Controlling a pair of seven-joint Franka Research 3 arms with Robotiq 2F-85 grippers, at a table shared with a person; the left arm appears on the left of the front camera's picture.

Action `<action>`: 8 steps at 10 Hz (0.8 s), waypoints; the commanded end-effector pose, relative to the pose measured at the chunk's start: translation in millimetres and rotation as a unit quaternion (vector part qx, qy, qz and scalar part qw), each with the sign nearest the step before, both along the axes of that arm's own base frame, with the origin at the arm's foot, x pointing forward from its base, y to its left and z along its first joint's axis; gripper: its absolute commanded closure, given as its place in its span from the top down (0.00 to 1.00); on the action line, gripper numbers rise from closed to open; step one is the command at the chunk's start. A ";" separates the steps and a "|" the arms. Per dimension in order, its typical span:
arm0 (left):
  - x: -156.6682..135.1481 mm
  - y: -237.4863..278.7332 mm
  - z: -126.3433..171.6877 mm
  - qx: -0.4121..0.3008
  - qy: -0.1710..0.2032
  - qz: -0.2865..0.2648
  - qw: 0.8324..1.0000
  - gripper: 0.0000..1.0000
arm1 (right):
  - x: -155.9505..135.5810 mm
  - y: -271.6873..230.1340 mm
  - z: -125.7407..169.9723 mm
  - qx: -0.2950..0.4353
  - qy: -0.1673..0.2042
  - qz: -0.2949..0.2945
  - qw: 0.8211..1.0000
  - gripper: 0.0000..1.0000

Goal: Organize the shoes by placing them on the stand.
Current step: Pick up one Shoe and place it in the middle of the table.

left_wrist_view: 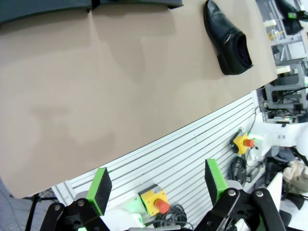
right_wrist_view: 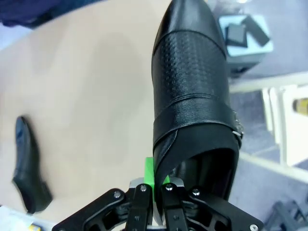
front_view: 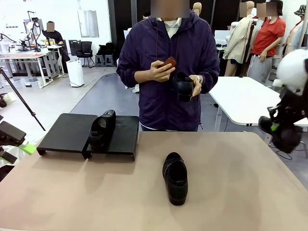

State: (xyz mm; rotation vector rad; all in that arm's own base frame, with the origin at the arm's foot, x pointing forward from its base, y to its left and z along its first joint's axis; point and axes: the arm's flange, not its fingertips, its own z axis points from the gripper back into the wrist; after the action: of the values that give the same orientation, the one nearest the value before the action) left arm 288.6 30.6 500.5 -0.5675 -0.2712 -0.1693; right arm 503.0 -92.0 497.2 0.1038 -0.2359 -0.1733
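One glossy black shoe [front_view: 102, 127] rests on the black stand [front_view: 67, 130], at the seam between its two platforms. Another shoe [front_view: 175, 177] lies on the tan table near the middle, also seen in the left wrist view [left_wrist_view: 228, 38] and the right wrist view [right_wrist_view: 29, 163]. My right gripper [right_wrist_view: 154, 185] is shut on the heel rim of a third shoe [right_wrist_view: 192, 96], held off the table's right edge [front_view: 284, 134]. My left gripper [left_wrist_view: 158, 183] is open and holds nothing, out past the table's left edge [front_view: 24, 147]. The person holds another shoe [front_view: 183, 85] in one hand.
The person stands at the far side with a small brown object [front_view: 168, 62] in the other hand. A white table [front_view: 250, 101] stands behind on the right. Below the table's near edge are yellow boxes with red buttons [left_wrist_view: 156, 199].
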 end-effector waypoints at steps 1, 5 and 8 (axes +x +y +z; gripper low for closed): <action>-2.0 -0.9 -1.2 -0.010 0.000 0.000 1.000 1.00 | -63.3 35.1 36.2 0.009 0.017 -0.018 1.000 0.00; -2.0 -0.9 -1.2 -0.010 0.000 0.000 1.000 1.00 | -101.7 50.2 48.7 0.017 0.042 0.008 0.999 0.00; -2.0 -0.9 -1.2 -0.010 0.000 0.000 1.000 1.00 | -108.4 91.4 37.1 -0.013 0.042 0.066 0.997 0.00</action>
State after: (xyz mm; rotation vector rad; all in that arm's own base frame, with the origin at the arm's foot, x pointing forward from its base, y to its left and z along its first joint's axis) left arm 288.5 30.7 500.5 -0.5677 -0.2714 -0.1690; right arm 386.8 -23.2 536.4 0.1171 -0.1257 -0.1215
